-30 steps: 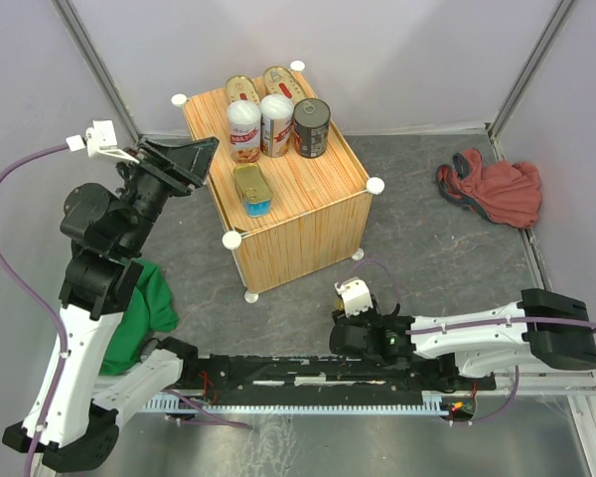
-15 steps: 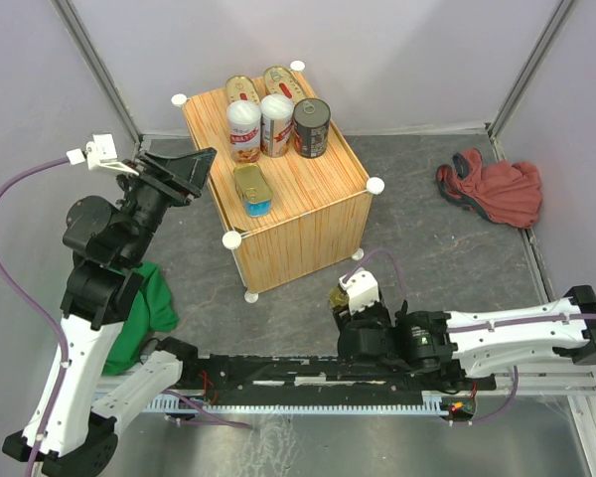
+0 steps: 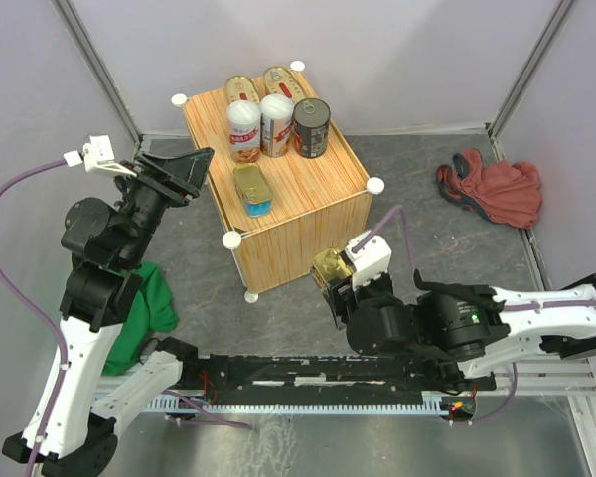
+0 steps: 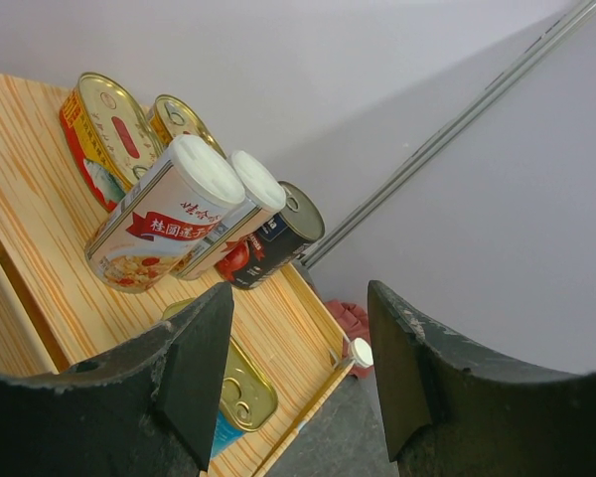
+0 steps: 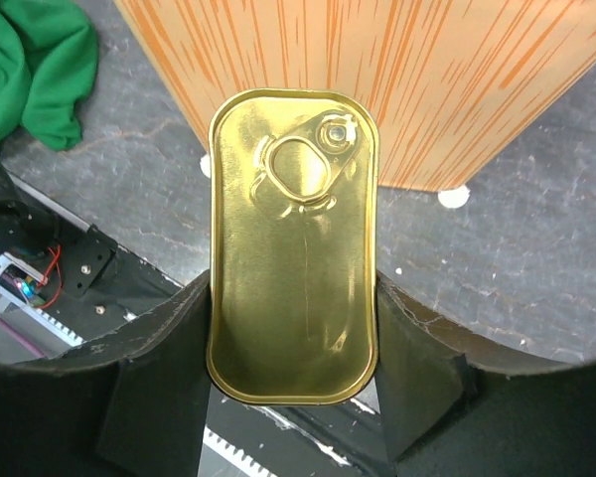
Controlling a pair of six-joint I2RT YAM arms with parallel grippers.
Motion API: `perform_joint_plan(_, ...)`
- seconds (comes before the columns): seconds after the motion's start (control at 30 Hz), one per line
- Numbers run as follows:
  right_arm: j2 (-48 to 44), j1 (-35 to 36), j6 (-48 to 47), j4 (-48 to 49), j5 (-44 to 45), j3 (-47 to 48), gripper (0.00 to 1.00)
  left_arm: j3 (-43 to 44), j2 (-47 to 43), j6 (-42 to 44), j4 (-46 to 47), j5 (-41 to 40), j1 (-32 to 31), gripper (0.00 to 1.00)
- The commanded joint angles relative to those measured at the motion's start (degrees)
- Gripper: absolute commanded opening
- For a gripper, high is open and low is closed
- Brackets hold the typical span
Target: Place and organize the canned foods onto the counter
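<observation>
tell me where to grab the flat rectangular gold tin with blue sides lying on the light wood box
Pinch the rectangular gold tin across its two long blue sides, coming straight down from above. It lies flat, lid up, too low for a side approach, and bare wood of the light wood box shows beside both long sides.
</observation>
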Motion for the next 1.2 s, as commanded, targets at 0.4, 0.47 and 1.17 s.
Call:
perform_joint_plan(0.4, 4.5, -9.6, -19.6, 8.2, 2.0, 17.7, 0.15, 1.4, -0.4, -0.2, 1.8, 1.1, 0.2, 0.63)
perform_joint_plan(0.47, 5.7, -13.1, -21.1, 9.7, -1.6, 18.6, 0.15, 1.5, -0.3, -0.4, 1.3, 1.2, 0.2, 0.63)
perform_joint_plan(1.17, 20.1, -38.7, -29.7, 19.8, -29.4, 28.6, 0.14, 1.9, 1.1, -1.3, -0.3, 2.3, 0.2, 0.63)
